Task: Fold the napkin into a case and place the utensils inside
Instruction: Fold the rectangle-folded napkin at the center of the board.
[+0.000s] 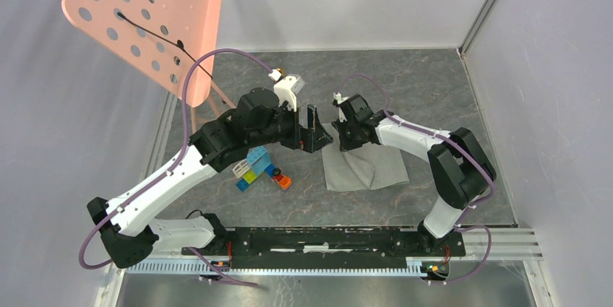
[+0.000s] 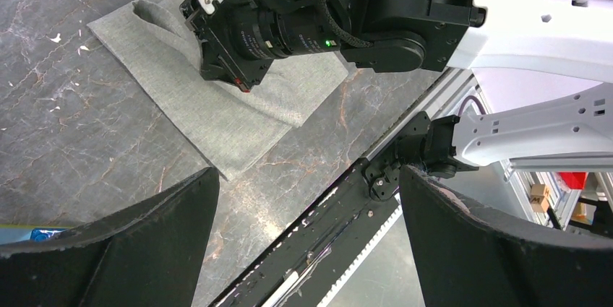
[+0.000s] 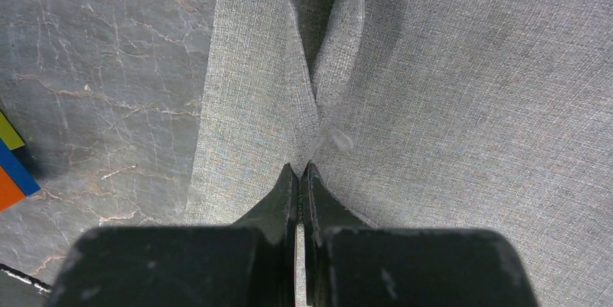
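Note:
The grey-green napkin lies folded on the marble table, right of centre. My right gripper is at its far left corner. In the right wrist view it is shut on a pinched ridge of the napkin, which rises away from the fingertips. My left gripper hovers just left of the napkin, open and empty. In the left wrist view its jaws stand wide apart over the table, with the napkin beyond and the right arm's wrist on the cloth. The spoon and fork are out of view.
Colourful toy blocks lie left of the napkin under my left arm; they also show at the right wrist view's left edge. A pink perforated panel stands at the back left. A black rail runs along the near edge.

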Tool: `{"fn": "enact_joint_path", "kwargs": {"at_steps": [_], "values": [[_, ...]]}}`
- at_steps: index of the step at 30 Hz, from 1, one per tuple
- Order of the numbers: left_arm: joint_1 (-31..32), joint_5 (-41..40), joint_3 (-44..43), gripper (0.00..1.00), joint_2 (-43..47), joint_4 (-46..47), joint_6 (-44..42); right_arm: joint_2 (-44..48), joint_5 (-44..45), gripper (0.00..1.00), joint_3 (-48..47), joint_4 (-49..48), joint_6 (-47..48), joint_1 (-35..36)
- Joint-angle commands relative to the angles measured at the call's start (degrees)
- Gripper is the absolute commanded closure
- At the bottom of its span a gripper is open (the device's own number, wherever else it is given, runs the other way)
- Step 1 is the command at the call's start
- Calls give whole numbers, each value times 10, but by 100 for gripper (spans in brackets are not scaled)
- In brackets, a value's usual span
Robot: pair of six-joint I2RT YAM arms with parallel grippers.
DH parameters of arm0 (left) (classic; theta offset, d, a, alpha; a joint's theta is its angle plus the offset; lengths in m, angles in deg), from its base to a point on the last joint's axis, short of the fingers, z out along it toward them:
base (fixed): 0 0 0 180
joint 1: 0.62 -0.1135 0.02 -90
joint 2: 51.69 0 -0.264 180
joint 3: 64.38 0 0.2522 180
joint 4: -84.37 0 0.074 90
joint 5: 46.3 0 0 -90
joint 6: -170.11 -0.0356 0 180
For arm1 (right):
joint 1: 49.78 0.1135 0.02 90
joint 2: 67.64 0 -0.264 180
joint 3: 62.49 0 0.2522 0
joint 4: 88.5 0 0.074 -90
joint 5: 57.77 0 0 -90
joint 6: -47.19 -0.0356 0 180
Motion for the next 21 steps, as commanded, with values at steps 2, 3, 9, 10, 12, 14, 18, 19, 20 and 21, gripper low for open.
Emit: {"fn": "enact_joint_path", "kwargs": {"at_steps": [2, 3, 9, 10, 12, 14, 18, 19, 20, 21], "values": [[-2, -1, 1, 0, 14, 4, -10, 7, 19, 100, -30, -21, -10, 0], [-2, 0, 1, 0, 15, 3, -11, 9, 19, 100, -29, -23, -10, 0], [-2, -4, 6, 0, 18, 3, -12, 25, 34, 100, -25, -31, -15, -1], [-2, -2, 6, 0, 17, 4, -11, 19, 31, 100, -27, -29, -14, -1], [-2, 1, 5, 0, 15, 7, -9, 9, 27, 100, -29, -26, -14, -1], [-2, 2, 4, 0, 15, 7, -10, 8, 30, 100, -23, -34, -17, -1], [-3, -1, 4, 0, 16, 2, -13, 2, 31, 100, -27, -38, -17, -4], [-3, -1, 5, 0, 17, 1, -13, 3, 31, 100, -28, -37, -17, -6], [-2, -2, 5, 0, 18, 0, -14, 7, 32, 100, -28, -37, -16, -7], [-2, -3, 4, 0, 18, -1, -14, 13, 34, 100, -25, -39, -17, -8]]}}
